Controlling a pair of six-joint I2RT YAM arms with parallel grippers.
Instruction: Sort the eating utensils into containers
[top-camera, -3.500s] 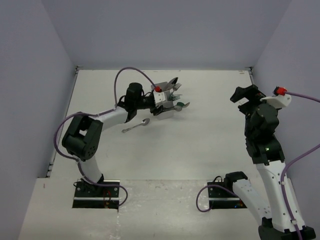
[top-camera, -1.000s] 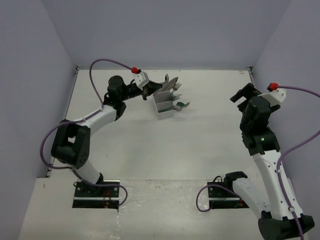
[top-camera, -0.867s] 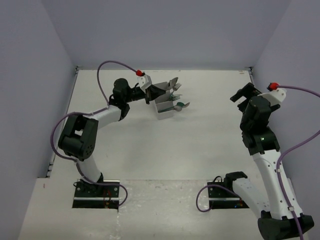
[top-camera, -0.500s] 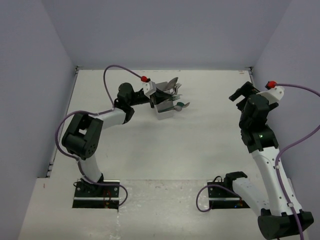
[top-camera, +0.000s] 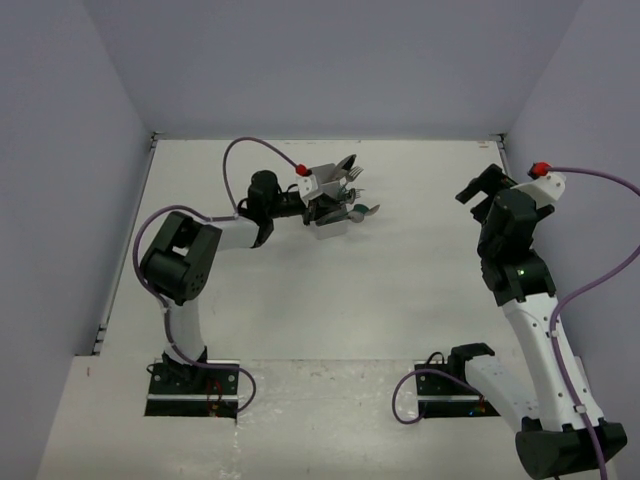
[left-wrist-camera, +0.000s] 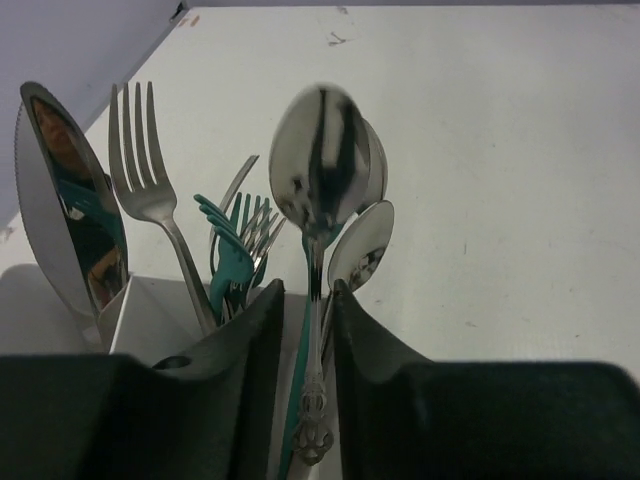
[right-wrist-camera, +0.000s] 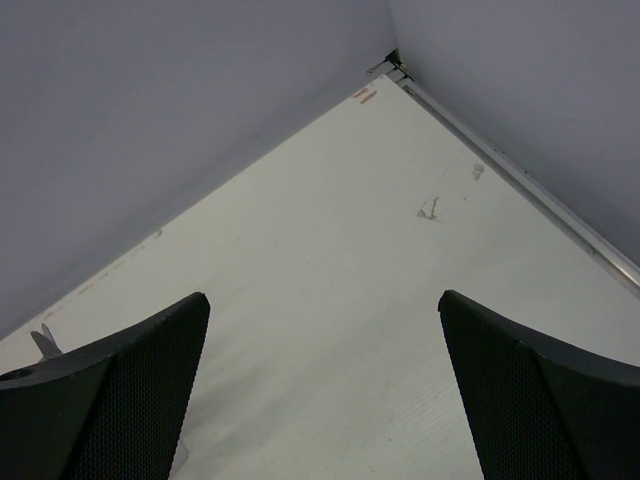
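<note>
Top external: The white box (top-camera: 331, 228) stands on the worktop (top-camera: 400, 290), near the centre. Utensils (top-camera: 349, 176) stand in it and lean out over its far rim, among them a teal spoon (top-camera: 361, 210) on the right side. The left arm is folded back at the elbow and reaches across to the box, with the left claw (top-camera: 321, 204) directly at its near side. The right arm stands raised at the right edge, and the right claw (top-camera: 479, 189) is high and well apart from the box.

Left wrist: A box wall (left-wrist-camera: 150, 320) shows at lower left. From the left stand a broad knife (left-wrist-camera: 70, 210), a silver fork (left-wrist-camera: 138, 170) and teal forks (left-wrist-camera: 228, 250), then further spoons (left-wrist-camera: 362, 245). A silver spoon (left-wrist-camera: 320, 165) stands bowl up, its handle running down the narrow gap between the dark fingers (left-wrist-camera: 240, 350). Whether the fingers press the handle cannot be told. The dividers are largely hidden, so its compartment cannot be confirmed.

Right wrist: The right claw (right-wrist-camera: 322, 300) is released, its fingers (right-wrist-camera: 110, 400) spread wide over bare worktop (right-wrist-camera: 330, 230), with nothing between them.
</note>
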